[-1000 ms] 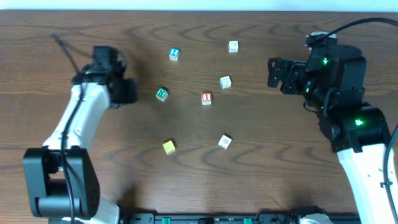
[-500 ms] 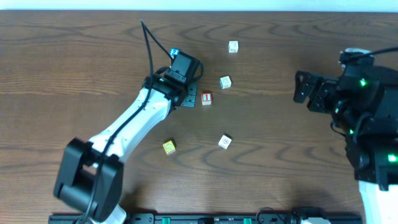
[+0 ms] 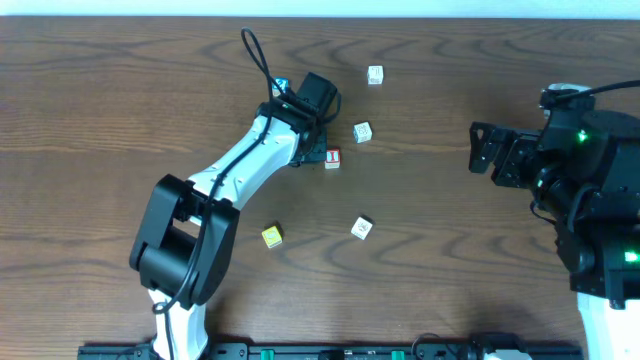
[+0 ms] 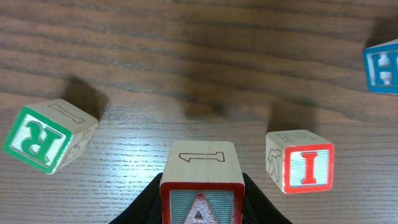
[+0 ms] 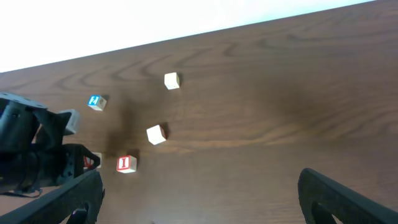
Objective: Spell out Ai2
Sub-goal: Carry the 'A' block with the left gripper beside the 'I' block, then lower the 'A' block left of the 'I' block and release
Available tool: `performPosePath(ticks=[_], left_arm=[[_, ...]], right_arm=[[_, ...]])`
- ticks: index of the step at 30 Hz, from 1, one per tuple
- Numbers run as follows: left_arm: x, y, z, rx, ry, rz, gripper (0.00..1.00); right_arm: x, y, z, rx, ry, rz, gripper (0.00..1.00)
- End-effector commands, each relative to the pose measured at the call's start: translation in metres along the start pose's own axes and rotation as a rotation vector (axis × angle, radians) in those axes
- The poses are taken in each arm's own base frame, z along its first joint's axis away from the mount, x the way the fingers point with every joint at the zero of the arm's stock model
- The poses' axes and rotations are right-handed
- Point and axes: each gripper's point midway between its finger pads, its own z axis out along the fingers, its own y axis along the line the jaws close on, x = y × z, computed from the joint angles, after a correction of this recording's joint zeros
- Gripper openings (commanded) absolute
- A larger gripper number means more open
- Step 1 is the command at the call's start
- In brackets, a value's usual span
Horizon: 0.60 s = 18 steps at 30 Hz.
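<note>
My left gripper [image 4: 202, 190] is shut on a red-framed A block [image 4: 200, 186], held low just left of the red I block [image 4: 301, 168]. A green R block [image 4: 43, 137] lies tilted further left, and a blue block [image 4: 382, 65] lies at the far right. From overhead, the left gripper [image 3: 303, 152] sits beside the I block [image 3: 332, 157] and hides the A and R blocks. The blue block [image 3: 281, 85] peeks out behind the arm. My right gripper [image 5: 199, 199] is open and empty, off at the right [image 3: 485, 150].
White blocks lie at the back [image 3: 375, 74], near the I block [image 3: 362, 131] and nearer the front [image 3: 362, 227]. A yellow block [image 3: 272, 235] lies at the front left. The left arm's cable loops above the blue block.
The left arm has swung from the table's left side to the middle, beside the I block, now covering the green block. The right arm has pulled back to the right.
</note>
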Motion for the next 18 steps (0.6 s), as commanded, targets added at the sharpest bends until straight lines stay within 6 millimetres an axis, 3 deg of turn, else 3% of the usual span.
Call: performPosePath(ticks=[1, 18], left_arm=[[0.002, -0.003, 0.009, -0.003, 0.020, -0.018, 0.06], [0.017, -0.021, 0.030, 0.028, 0.070, -0.002, 0.05]], right_arm=[[-0.005, -0.002, -0.003, 0.002, -0.011, -0.009, 0.99], [-0.001, -0.003, 0.007, 0.005, 0.019, -0.005, 0.99]])
